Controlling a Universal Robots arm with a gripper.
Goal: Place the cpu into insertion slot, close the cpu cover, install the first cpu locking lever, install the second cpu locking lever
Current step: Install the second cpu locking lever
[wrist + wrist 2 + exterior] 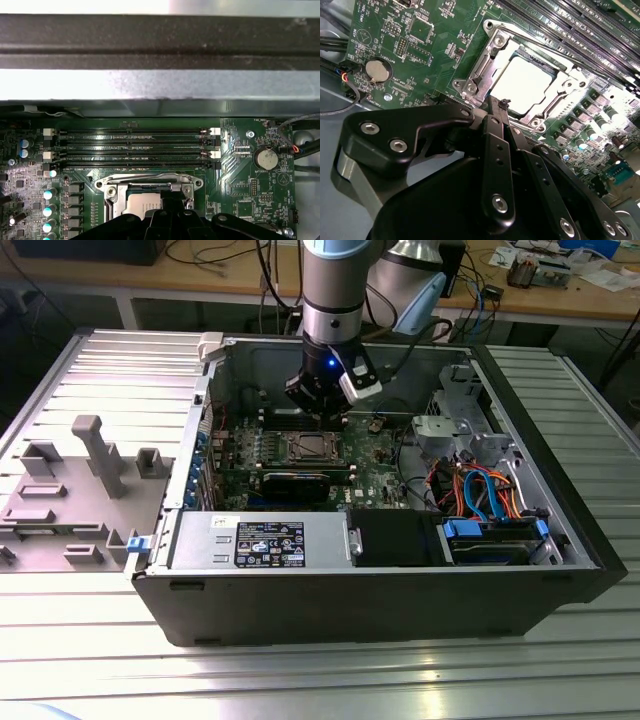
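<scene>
Cpu is sitting flat in the slot at the upper centre-right of the second wrist view, its pale metal top showing through the square opening of the cover, which is lying down over the socket. In the exterior view the same socket is lying at the middle of the frame, on the green board inside the open case. The gripper is hanging directly above the socket's far edge; its black fingers are lying together, tips meeting, with nothing clamped between them. The closed tip is pointing at the socket frame's lower-left corner in the second wrist view, where a thin lever rod is running along the frame's upper edge; whether either lever is latched cannot be told. In the first wrist view the fingers are rising from the bottom centre of the frame and overlapping the cpu's lower edge. Memory slots are running as long dark parallel bars across the middle of that frame, beyond the socket, their long axis parallel to the socket's far edge. A coin battery is sitting at the right, well apart. A row of capacitors is standing at the lower left, near the socket. Nothing is standing between tip and socket.
</scene>
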